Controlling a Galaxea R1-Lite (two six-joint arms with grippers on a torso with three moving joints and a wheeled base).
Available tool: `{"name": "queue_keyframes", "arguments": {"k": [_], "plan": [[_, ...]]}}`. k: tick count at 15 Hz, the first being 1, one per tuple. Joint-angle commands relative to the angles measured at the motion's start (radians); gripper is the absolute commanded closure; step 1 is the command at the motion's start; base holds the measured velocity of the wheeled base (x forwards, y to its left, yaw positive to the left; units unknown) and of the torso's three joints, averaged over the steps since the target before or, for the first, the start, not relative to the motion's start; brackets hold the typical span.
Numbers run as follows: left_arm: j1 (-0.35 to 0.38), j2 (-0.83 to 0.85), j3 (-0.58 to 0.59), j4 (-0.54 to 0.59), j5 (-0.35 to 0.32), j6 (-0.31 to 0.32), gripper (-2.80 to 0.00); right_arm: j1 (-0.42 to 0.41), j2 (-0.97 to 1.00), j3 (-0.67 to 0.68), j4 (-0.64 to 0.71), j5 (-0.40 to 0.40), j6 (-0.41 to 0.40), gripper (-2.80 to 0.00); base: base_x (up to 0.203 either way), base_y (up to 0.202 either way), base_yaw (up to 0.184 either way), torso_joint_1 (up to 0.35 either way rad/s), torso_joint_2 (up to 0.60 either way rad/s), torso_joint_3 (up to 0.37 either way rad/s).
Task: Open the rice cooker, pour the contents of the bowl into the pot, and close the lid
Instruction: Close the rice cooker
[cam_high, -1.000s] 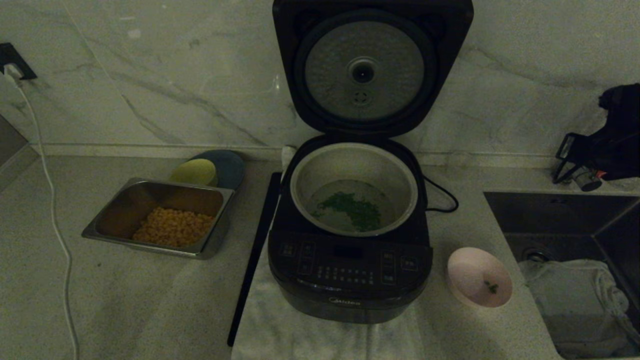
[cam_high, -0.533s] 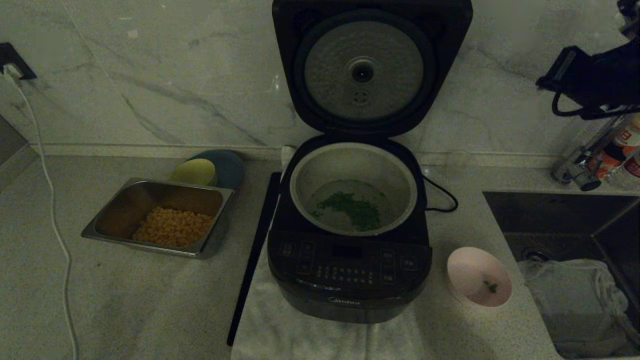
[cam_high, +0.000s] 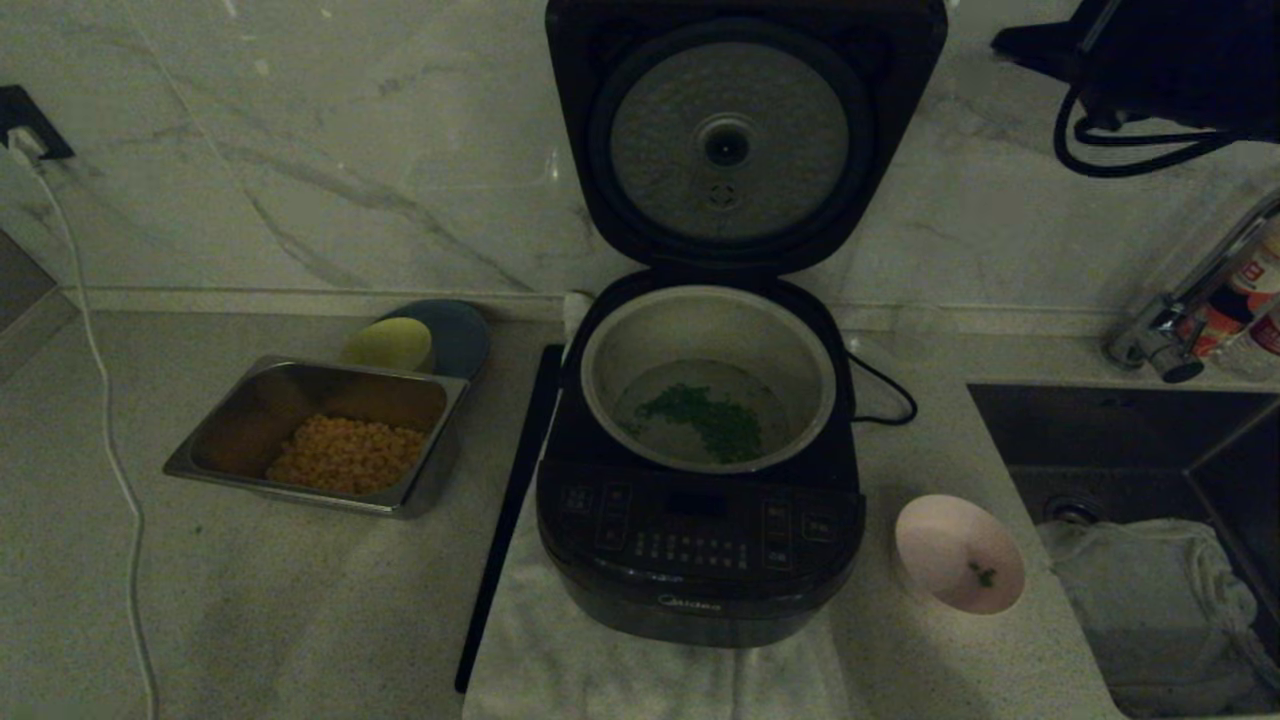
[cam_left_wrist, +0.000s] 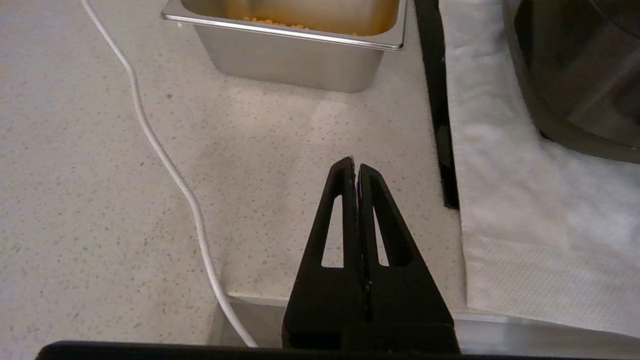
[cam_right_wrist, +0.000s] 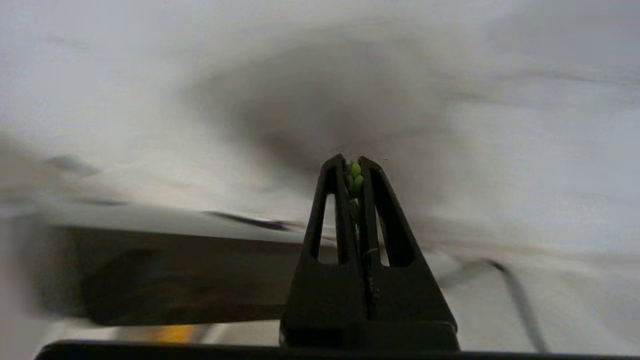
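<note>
1. Rice cooker (cam_high: 700, 540) sits in the middle of the desk (cam_high: 250, 600), on a white cloth (cam_high: 600, 670).
2. Its lid (cam_high: 745, 135) stands straight up at the back, and the round silver plate inside it faces us.
3. The grey pot (cam_high: 708, 375) sits inside the cooker, open at the top.
4. Little chopped green bits (cam_high: 705, 415) lie at the bottom of the pot.
5. The small pink bowl (cam_high: 958, 553) stands on the desk just beside the cooker, on the robot's right side. Only a tiny speck of green is in it.
6. The right tool (cam_right_wrist: 354, 167) is up high near the wall, to the right of the lid and not touching it. Its two fingers are pressed together, with a few green bits stuck between the tips.
7. The left tool (cam_left_wrist: 354, 167) hangs low over the front edge of the desk, left of the cloth. Its fingers are closed tight and hold nothing.
8. A steel tray (cam_high: 310, 435) with yellow kernels (cam_high: 345, 455) sits on the desk to the left of the cooker.
9. A yellow-green bowl (cam_high: 388, 343) is just behind the tray.
10. A white cord (cam_left_wrist: 165, 165) runs along the desk on the left.
11. A sink (cam_high: 1140, 450) is on the far right.
</note>
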Motion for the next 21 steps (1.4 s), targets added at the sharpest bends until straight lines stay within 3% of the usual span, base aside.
{"name": "queue_keyframes", "arguments": {"k": [1,8,12,21], "plan": [[0.000,0.000,0.000,0.000,0.000,0.000,0.00,0.015,0.016,0.001,-0.067,0.076,0.027,0.00,0.000,0.000,0.000,0.000,0.00,0.000],[0.000,0.000,0.000,0.000,0.000,0.000,0.00,0.070,0.041,0.000,-0.180,0.159,0.051,0.00,0.000,0.000,0.000,0.000,0.00,0.000],[0.000,0.000,0.000,0.000,0.000,0.000,0.00,0.098,0.078,-0.001,-0.226,0.161,0.051,0.00,0.000,0.000,0.000,0.000,0.00,0.000],[0.000,0.000,0.000,0.000,0.000,0.000,0.00,0.127,0.040,0.005,-0.177,0.197,0.073,0.00,0.000,0.000,0.000,0.000,0.00,0.000]]}}
